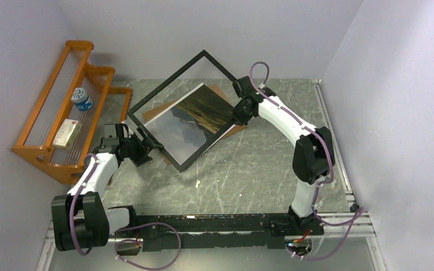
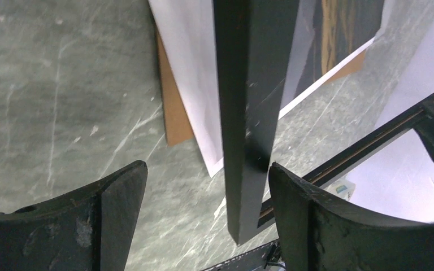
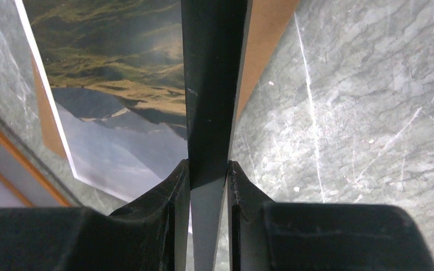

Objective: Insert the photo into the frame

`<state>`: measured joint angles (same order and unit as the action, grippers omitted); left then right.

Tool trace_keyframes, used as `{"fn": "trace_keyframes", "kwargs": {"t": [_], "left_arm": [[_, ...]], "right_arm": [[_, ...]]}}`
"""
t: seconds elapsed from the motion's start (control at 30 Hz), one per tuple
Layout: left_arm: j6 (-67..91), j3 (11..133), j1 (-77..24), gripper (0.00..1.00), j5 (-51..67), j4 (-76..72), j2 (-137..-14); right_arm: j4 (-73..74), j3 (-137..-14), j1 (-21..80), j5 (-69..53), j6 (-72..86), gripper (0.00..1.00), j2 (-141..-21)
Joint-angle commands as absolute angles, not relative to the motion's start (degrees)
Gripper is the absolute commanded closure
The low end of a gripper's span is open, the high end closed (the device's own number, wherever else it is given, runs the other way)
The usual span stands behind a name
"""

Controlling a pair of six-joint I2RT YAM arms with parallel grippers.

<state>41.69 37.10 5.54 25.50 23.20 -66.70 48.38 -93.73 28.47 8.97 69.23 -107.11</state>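
— Right claw (image 3: 209,169), up close: clamped on something?
— Yes, on the frame (image 3: 212,84), by its black rail. Left claw (image 2: 206,175) gapes around another rail; whether it touches is unclear.
— And the photo (image 1: 200,113)?
— Flat on a brown board (image 3: 265,45) on the surface (image 1: 248,169), toward 12 o'clock, partly hidden under the tilted frame.
— Any writing on the rack (image 1: 81,45) at 9 o'clock?
— Its bottle (image 1: 81,99) and box (image 1: 66,132) have labels, too small to read.

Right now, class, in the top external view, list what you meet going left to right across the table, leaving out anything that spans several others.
orange rack → left gripper → photo → right gripper
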Motion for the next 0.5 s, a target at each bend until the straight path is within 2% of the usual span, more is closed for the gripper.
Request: {"fn": "trace_keyframes", "kwargs": {"t": [0.0, 0.13, 0.27, 0.37, 0.47], "left_arm": [[44.0, 37.8, 5.7, 0.18, 29.7, 14.1, -68.5], [46.4, 37.8, 5.7, 0.23, 32.9, 9.4, -70.0], [48.3, 37.7, 5.6, 0.36, 35.2, 6.5, -72.1], [49.2, 38.3, 5.7, 0.54, 37.5, 4.7, -73.3], [50.6, 39.5, 5.7, 0.81, 40.2, 3.0, -72.9]], "right_arm": [[42.1, -92.0, 27.8, 2.4, 71.6, 1.00, -100.5], [40.5, -88.6, 27.1, -0.4, 71.5, 1.00, -98.2], [39.4, -85.5, 26.2, -3.6, 71.3, 1.00, -96.4], [38.8, -83.6, 25.5, -5.7, 70.8, 1.00, -95.2], [38.1, -81.8, 25.1, -7.3, 68.4, 1.00, -94.3]]}}
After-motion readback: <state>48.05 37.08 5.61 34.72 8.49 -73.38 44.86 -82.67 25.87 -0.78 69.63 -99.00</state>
